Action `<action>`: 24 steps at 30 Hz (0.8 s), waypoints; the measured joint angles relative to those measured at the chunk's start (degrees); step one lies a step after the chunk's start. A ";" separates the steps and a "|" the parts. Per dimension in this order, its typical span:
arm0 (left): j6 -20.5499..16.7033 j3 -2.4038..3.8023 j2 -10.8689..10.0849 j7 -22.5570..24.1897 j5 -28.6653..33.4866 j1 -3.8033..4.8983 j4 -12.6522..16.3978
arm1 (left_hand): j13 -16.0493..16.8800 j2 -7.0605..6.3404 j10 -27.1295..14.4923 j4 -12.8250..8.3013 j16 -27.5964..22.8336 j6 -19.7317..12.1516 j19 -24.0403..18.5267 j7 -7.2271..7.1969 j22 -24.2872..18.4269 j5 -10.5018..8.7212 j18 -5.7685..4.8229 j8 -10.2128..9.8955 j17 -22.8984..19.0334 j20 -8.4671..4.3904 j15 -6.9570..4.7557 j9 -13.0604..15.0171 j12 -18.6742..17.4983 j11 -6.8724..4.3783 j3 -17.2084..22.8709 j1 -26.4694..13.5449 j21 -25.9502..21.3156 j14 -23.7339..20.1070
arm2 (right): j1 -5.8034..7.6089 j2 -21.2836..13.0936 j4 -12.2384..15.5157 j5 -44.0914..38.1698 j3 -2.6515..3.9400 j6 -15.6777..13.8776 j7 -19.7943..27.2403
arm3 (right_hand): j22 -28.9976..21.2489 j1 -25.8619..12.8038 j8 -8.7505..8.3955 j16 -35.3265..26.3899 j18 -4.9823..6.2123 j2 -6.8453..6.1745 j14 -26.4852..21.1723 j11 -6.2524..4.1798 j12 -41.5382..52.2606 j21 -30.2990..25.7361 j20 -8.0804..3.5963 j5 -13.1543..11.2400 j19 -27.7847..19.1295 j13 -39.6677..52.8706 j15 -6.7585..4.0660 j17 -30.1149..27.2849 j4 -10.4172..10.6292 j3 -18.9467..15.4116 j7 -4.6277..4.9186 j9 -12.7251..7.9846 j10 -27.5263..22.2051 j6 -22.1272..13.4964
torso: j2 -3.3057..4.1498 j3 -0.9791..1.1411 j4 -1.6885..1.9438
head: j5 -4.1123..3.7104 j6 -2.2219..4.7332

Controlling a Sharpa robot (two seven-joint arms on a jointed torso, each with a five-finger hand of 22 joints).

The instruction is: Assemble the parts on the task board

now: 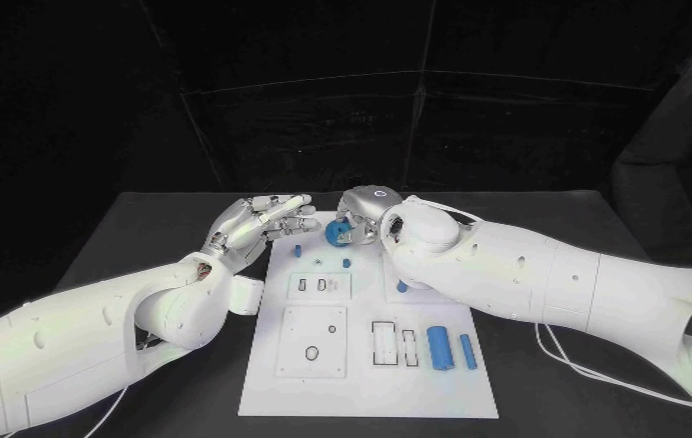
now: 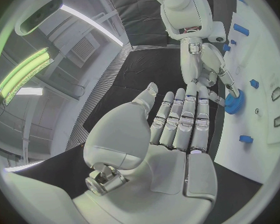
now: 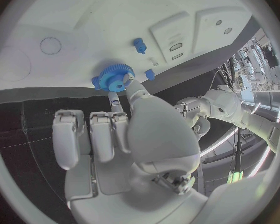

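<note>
Early stage: right robot hand (image 1: pixel 378 220) pinches blue gear (image 1: pixel 339 231) over board's (image 1: pixel 274 378) far end, left robot hand (image 1: pixel 260 220) released beside it; cylinders (image 1: pixel 438 347) lie unplaced, near right.

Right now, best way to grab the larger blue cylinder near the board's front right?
Grip the larger cylinder across its long sides at mid-length, coming from above. It lies flat on the board, lengthwise front to back, with a slot on one side and the thinner cylinder on the other, leaving narrow gaps.
</note>
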 measured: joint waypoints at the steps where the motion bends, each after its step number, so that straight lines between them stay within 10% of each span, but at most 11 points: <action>1: -0.01 0.00 0.01 0.00 0.00 0.01 0.00 | 0.00 0.00 0.00 0.00 0.00 0.00 0.00 0.00 0.00 0.00 0.00 0.00 0.00 0.00 0.00 0.00 0.00 0.00 0.00 0.00 0.00 0.00 | -0.02 0.04 -0.08 -0.03 0.00 0.02 0.00 | 0.00 -0.21 -0.21 0.00 0.00 -0.21 0.15 0.32 0.00 0.00 0.00 0.00 0.00 0.00 0.16 0.00 0.00 0.00 -0.01 -0.09 0.11 0.06 | 0.00 0.00 0.00 | 0.03 -0.01; 9: -0.03 0.00 0.04 0.00 0.00 0.11 -0.04 | 0.00 0.00 0.00 0.00 0.00 0.00 0.00 0.00 0.01 0.00 0.00 0.00 0.00 0.00 0.00 0.00 0.00 0.00 0.00 0.00 0.00 0.00 | -0.10 0.09 -0.60 -0.09 -0.01 0.11 -0.12 | 0.00 -2.68 -2.98 0.00 0.00 -0.98 0.17 1.12 -1.47 0.00 1.08 -1.25 -0.04 0.00 1.24 0.00 0.44 0.69 0.42 0.09 0.08 -3.19 | -0.01 0.03 0.00 | 0.08 -0.08; 15: -0.03 0.00 0.13 -0.01 0.00 0.14 -0.09 | 0.00 0.00 0.00 0.00 0.00 0.00 0.00 0.00 0.01 0.00 0.00 0.00 0.00 0.00 0.00 0.00 0.00 0.00 0.00 0.00 0.00 0.00 | -0.09 0.22 -0.71 0.01 -0.01 0.35 -0.09 | 0.00 -4.73 -2.98 0.00 0.00 -3.05 0.20 1.52 -2.19 0.00 1.55 -1.01 -0.11 0.00 1.63 0.00 1.73 -0.96 0.80 -0.02 0.08 -5.39 | -0.01 0.07 0.00 | 0.09 -0.15; 24: -0.03 0.00 0.14 -0.04 -0.01 0.16 -0.15 | 0.00 0.00 0.00 0.00 0.00 -0.01 0.00 0.00 -0.04 0.00 0.00 0.00 -0.01 0.00 0.00 0.00 0.00 0.00 0.00 0.00 0.00 0.00 | -0.07 -0.30 -0.39 0.21 0.00 0.55 -0.01 | 0.00 -5.80 -2.98 0.00 0.00 -2.91 0.00 1.52 -2.19 0.00 1.76 -1.02 0.10 0.00 1.83 0.00 2.50 -1.73 0.61 0.07 0.08 -5.58 | -0.01 0.08 -0.03 | -0.06 -0.04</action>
